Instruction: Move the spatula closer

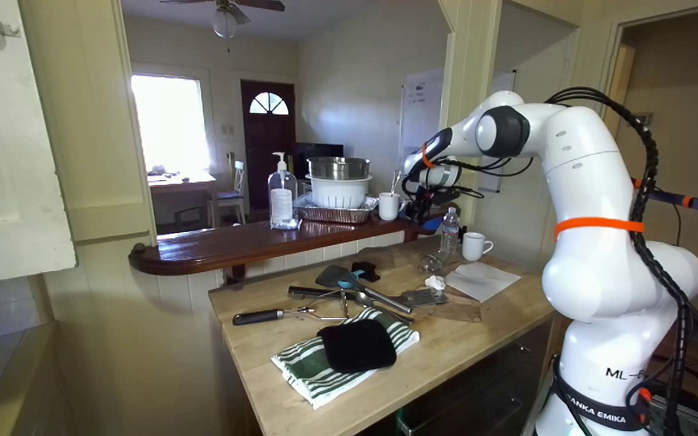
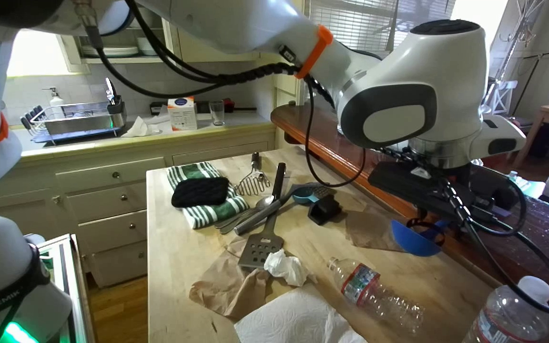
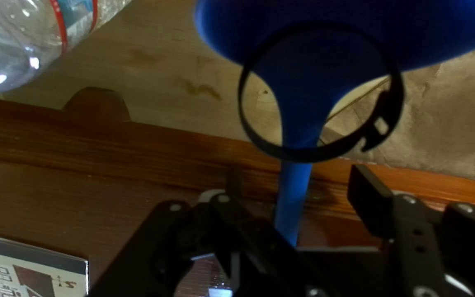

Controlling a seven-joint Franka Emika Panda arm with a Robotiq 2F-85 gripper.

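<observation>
A slotted metal spatula (image 2: pixel 261 247) with a black handle lies on the wooden table, under other utensils; its head also shows in an exterior view (image 1: pixel 425 297). A blue utensil (image 2: pixel 412 238) with a broad head is at the raised ledge's edge; its head fills the top of the wrist view (image 3: pixel 328 45). My gripper (image 3: pixel 295 185) is open, with the blue handle between its fingers in that view. I cannot tell whether either finger touches it. A black loop overlaps the blue utensil. In an exterior view my gripper (image 1: pixel 420 209) is dark and partly hidden near the ledge's end.
Clear plastic bottles (image 2: pixel 374 295) and a white mug (image 1: pixel 475 246) are on the table. A dark grey spatula (image 1: pixel 337 276), a masher (image 2: pixel 254 181), and a striped towel (image 2: pixel 198 169) lie farther along. The brown ledge (image 1: pixel 252 245) holds bowls and a pump bottle (image 1: pixel 282 194).
</observation>
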